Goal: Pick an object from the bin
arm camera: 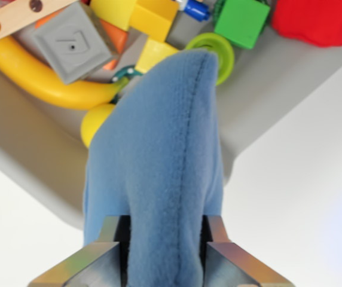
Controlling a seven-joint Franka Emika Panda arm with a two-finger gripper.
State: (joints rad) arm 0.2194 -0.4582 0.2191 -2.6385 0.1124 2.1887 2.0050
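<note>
Blue fleece cloth [159, 173] hangs pinched between the two metal fingers of the gripper [162, 251], its long axis running straight away from the pincer toward the bin, the stitched seam lying along that line and the far tip ending past the bin's near rim, over the toys. It reads as lifted out, hanging above the grey bin [33, 119] rather than lying in it, so the coming move likely turns on carrying it clear of that rim. Inside the bin, to the cloth's left, a wooden strip with holes [15, 17] lies over a yellow toy banana [39, 78], with a grey block [72, 42] just beside it. A yellow ball [96, 122] peeks out at the cloth's left edge. Beyond the tip sit yellow bricks [141, 15], then a lime green ring [219, 51], a green cube [241, 21], and a red block [320, 18] farthest to the cloth's right.
</note>
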